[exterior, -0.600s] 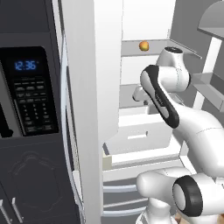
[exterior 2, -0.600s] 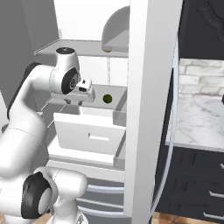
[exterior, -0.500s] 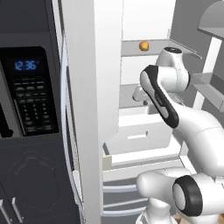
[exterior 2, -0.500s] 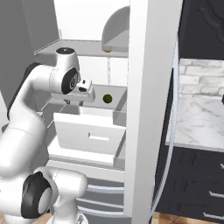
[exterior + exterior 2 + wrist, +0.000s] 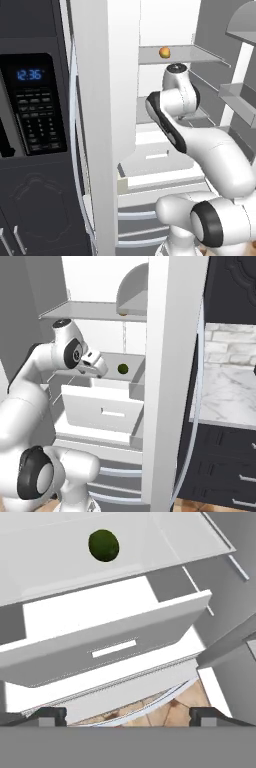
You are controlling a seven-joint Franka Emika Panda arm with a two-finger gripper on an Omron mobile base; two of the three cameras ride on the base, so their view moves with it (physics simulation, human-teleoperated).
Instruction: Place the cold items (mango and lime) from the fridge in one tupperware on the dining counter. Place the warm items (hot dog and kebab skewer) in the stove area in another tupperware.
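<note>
Fingers (image 5: 50, 714) are spread wide and hold nothing, with the gripper (image 5: 98, 367) poised inside the fridge above the drawer (image 5: 107, 649). Beyond the drawer the lime (image 5: 104, 545) rests on the shelf (image 5: 45, 562). A low reach could catch the drawer front; round fruit may be nudged and rolled away. Farther up, the mango (image 5: 164, 52) sits on a higher shelf.

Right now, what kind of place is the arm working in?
A kitchen, at an open fridge: a lime on a shelf above a white drawer, a microwave to the left, marble counter to the right.
</note>
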